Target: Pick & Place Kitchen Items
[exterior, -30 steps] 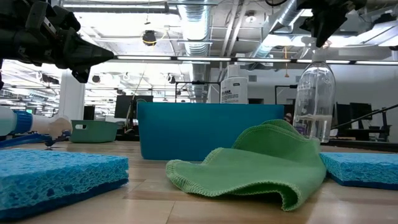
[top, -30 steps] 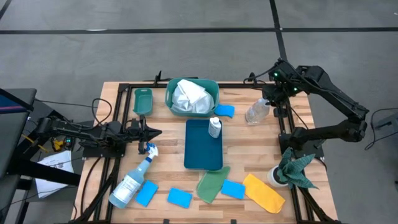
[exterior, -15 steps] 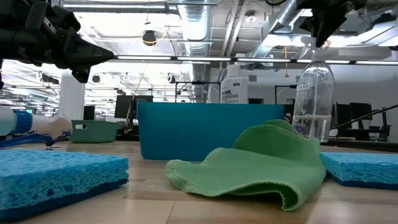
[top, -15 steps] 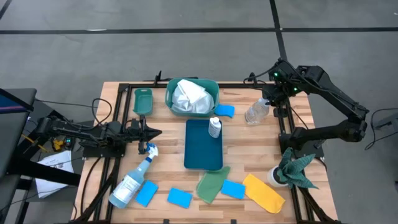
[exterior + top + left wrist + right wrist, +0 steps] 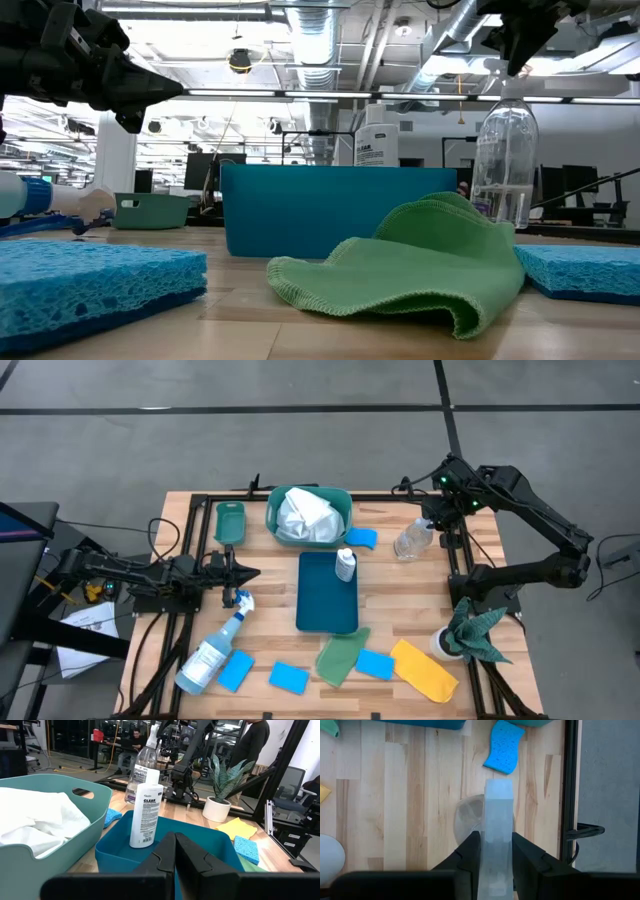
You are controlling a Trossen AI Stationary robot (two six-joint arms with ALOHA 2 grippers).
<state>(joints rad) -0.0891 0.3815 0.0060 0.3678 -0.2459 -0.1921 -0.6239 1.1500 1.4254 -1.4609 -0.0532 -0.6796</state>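
Kitchen items look only partly sorted: a white cloth point(image 5: 305, 515) fills the teal basket point(image 5: 275, 520) and a small white labelled bottle point(image 5: 345, 564) stands in the dark blue tray point(image 5: 326, 605); the right gripper point(image 5: 432, 518) clamps the neck of a clear plastic bottle point(image 5: 412, 541) near the desk's far right corner; the left gripper point(image 5: 244, 573), pinched shut and empty, waits by the left edge; the blue-trigger spray bottle point(image 5: 212, 653), blue sponges point(image 5: 288, 678) and green cloth point(image 5: 341, 657) and yellow cloth point(image 5: 424, 670) along the near edge remain unplaced.

In the low view, the tall dark teal plastic tray point(image 5: 338, 210) hides the bottom half of the small white bottle with a printed label point(image 5: 377, 137) — only its top pokes up in the middle of the frame. The crumpled light-green cloth point(image 5: 420, 265) covers the foot of the clear round plastic bottle point(image 5: 505, 160) at right. The flat blue sponge point(image 5: 85, 285) is cut off at the lower left edge, and another blue sponge point(image 5: 582, 270) at the right edge. In the left wrist view, people at the top are cut off — too blurry to tell more.
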